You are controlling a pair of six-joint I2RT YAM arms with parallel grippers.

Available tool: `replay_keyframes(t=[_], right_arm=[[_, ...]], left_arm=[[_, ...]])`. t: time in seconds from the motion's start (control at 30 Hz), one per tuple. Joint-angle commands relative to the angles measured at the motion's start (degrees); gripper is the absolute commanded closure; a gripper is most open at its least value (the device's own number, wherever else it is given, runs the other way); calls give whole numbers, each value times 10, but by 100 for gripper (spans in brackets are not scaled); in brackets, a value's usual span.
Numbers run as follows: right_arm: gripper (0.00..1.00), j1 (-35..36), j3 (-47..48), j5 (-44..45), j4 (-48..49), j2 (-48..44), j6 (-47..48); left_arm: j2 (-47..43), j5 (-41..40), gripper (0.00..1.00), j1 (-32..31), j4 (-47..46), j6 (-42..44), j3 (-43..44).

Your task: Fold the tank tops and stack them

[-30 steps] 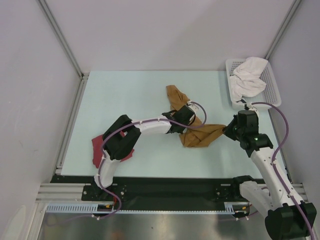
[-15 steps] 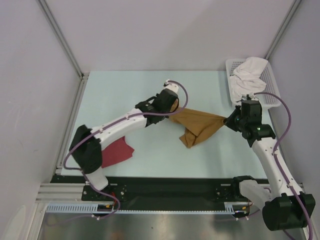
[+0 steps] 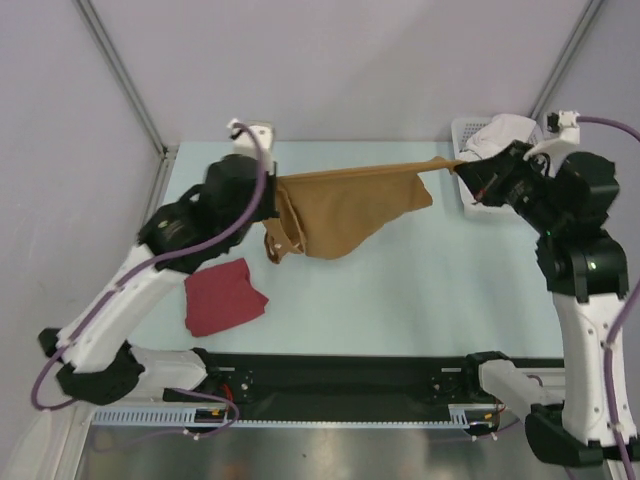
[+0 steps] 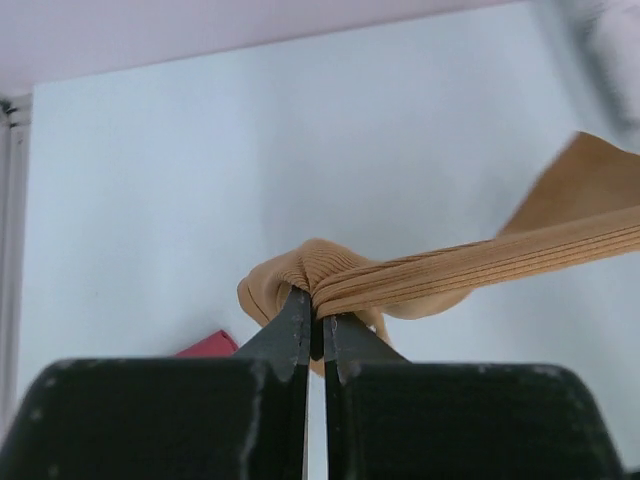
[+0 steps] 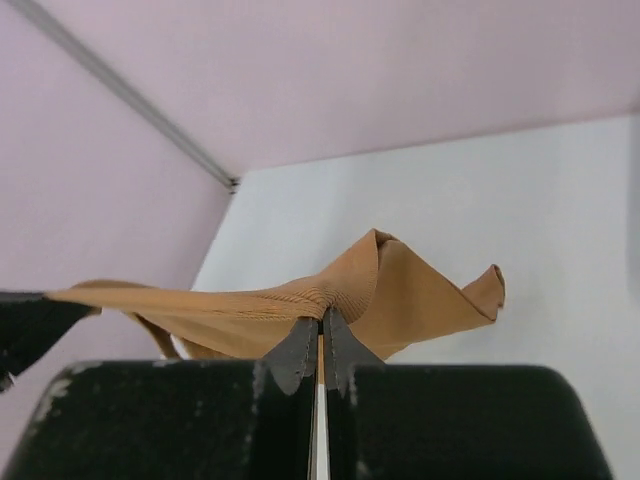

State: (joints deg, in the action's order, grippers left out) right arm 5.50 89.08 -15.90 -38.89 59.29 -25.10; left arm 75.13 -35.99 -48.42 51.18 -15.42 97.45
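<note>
Both pincers are clenched on one garment. The left pincer grips a bunched edge of the tan-brown tank top. In the left wrist view, ribbed cloth is pinched between the two closed fingertips. The right pincer grips the opposite edge of the same top, with the cloth caught right at the tips.

Top external view:
- Both arms are raised. The left pincer is over the far left of the tabletop, and the right pincer is at the far right, just in front of the white mesh basket.
- The tan-brown tank top hangs between them, its upper edge a taut, near-straight line from one pincer to the other.
- The body of the cloth sags below that line, deepest toward the left, and a loose strap or corner dangles near the left pincer.
- Cannot tell whether the lowest fold touches the tabletop.

The dark red tank top lies on the tabletop at near left, beside the left arm. It is roughly flat with uneven edges, apart from the tan-brown one, and neither pincer is on it.

The basket sits in the far right corner and holds a crumpled white cloth, partly hidden by the right arm.
</note>
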Motion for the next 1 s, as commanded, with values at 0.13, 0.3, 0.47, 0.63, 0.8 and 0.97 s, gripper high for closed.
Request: replay_keyframes(t=[0.13,0.3,0.47,0.63,0.8,0.97], right_arm=[[100,-7,50,-103,-47,-137,39],[100,-7,98,-97,-109,-153,68],[100,-7,74,-52,-134,-119,75],[100,-7,8,-18,-131,-73,64],[100,-11,-106,30,-36,-28,61],[100,-29,-156,41,76,91,49]], left_arm=[[-177,196,100,3,73,-3,15],[-241,277,100,3,59,-10,-17],[-234,323,100,3,8,-30,-90],[-183,355,100,11,-53,-34,-173],[-82,397,100,80,-133,-26,-257],[71,398,100,121,-183,-10,-236]])
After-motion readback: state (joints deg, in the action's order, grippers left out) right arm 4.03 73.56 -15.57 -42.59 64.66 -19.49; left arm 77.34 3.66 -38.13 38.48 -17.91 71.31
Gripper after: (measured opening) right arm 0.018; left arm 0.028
